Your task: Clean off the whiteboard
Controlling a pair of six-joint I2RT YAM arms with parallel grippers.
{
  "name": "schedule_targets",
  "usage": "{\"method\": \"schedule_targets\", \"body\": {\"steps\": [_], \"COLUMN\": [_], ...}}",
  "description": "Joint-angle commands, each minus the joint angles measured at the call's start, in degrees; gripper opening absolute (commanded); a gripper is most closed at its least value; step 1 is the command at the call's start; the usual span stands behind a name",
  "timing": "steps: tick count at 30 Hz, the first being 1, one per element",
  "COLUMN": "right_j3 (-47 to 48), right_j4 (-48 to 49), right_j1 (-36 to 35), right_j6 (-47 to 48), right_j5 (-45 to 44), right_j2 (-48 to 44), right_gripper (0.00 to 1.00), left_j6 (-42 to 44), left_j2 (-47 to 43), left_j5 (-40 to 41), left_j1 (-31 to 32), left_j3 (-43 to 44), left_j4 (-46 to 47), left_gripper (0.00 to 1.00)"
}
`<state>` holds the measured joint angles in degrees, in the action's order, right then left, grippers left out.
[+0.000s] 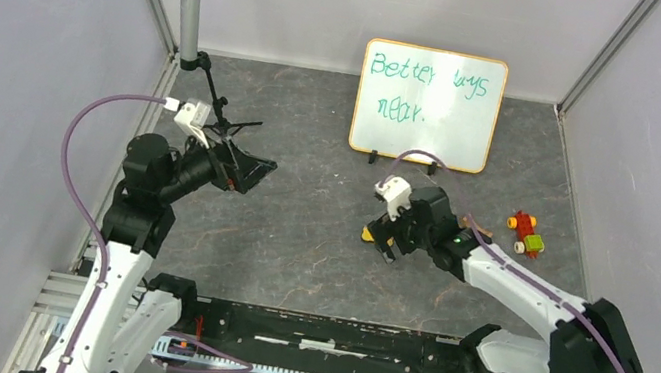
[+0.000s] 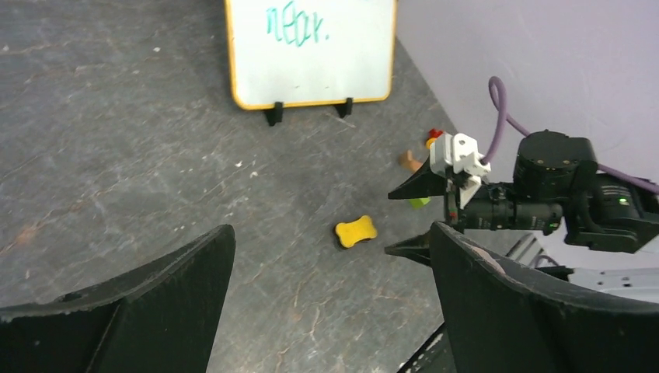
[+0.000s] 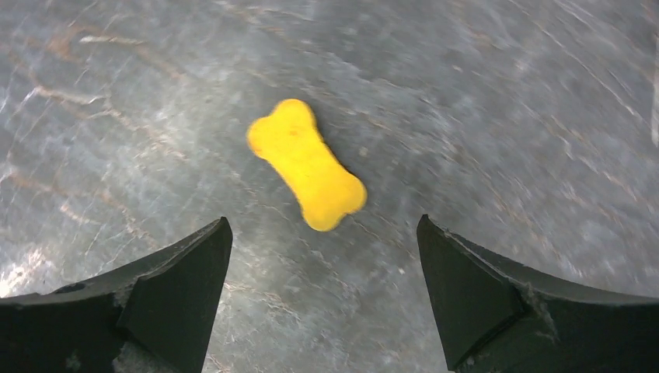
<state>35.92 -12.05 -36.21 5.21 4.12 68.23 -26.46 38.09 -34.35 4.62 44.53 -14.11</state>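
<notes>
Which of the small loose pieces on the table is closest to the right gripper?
The yellow bone-shaped piece, lying flat just ahead of the open right gripper. The red and green toy blocks sit clearly farther away, off to its side.

Black-and-white arms (image 1: 532,291), purple cables (image 1: 67,143)

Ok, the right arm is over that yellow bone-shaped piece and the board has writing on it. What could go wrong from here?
1. The yellow piece lies diagonally between the open right fingers; closing may twist or skid it instead of gripping it.
2. The whiteboard stands on just two small feet, and the open left fingers are far from it, so wiping pressure could tip it.
3. The toy bricks sit beside the right forearm and could get swept.
</notes>
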Motion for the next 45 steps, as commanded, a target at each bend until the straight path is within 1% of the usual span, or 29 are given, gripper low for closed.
{"method": "schedule_targets", "body": {"steps": [1,5,9,12,14,15,16,17,18,23,25,27,34,37,41,45], "right_j3": [5.4,7.1,7.4,8.3,8.5,8.4,8.4,8.4,8.4,8.4,8.1,7.9,6.1,6.1,5.8,4.7], "right_j4": [2.0,2.8,4.6,4.2,4.2,4.4,4.5,4.6,4.5,4.5,5.0,5.6,8.7,8.6,8.6,9.4], "right_j1": [-3.0,-3.3,-3.3,-3.3,-3.3,-3.4,-3.3,-3.3,-3.3,-3.3,-3.3,-3.3,-3.3,-3.3,-3.4,-3.7], "right_j6": [8.1,10.2,11.7,11.5,11.4,11.1,10.8,10.7,10.8,11.1,10.9,10.2,8.1,7.9,7.3,6.8], "right_j5": [3.0,3.5,5.6,6.3,6.7,6.0,5.4,5.0,5.1,6.5,7.0,6.0,5.5,5.7,5.0,4.5], "right_j2": [5.2,9.6,11.8,13.9,14.9,15.2,15.6,15.9,16.4,17.8,18.2,18.4,17.8,18.4,19.0,18.9], "right_gripper": [0.93,0.84,0.79,0.69,0.66,0.61,0.53,0.49,0.49,0.59,0.6,0.58,0.47,0.47,0.52,0.52], "left_j6": [5.2,6.1,6.1,6.2,6.1,6.1,6.0,6.0,6.0,5.8,5.8,5.7,5.6,5.6,5.7,5.6], "left_j2": [-1.4,-2.0,-2.4,-2.5,-2.6,-2.5,-2.5,-2.5,-2.5,-2.2,-2.1,-1.9,-1.1,-0.9,-1.1,-0.7], "left_j5": [2.9,2.9,2.7,2.7,2.6,2.6,2.6,2.5,2.5,2.4,2.4,2.4,2.0,2.0,2.0,1.7], "left_j1": [0.1,0.6,1.3,1.9,2.0,2.1,2.1,2.1,2.2,2.3,2.2,2.2,2.3,2.2,2.2,2.3], "left_j3": [-1.7,-1.6,-2.0,-2.1,-2.2,-2.2,-2.2,-2.2,-2.3,-2.3,-2.3,-2.4,-2.3,-2.3,-2.5,-2.4], "left_j4": [-0.6,-1.6,-1.8,-2.1,-2.1,-2.1,-2.1,-2.1,-2.0,-2.1,-2.1,-2.1,-2.0,-2.1,-2.1,-2.0], "left_gripper": [1.0,1.0,1.0,1.0,1.0,1.0,1.0,1.0,1.0,1.0,1.0,1.0,1.0,1.0,1.0,1.0]}}
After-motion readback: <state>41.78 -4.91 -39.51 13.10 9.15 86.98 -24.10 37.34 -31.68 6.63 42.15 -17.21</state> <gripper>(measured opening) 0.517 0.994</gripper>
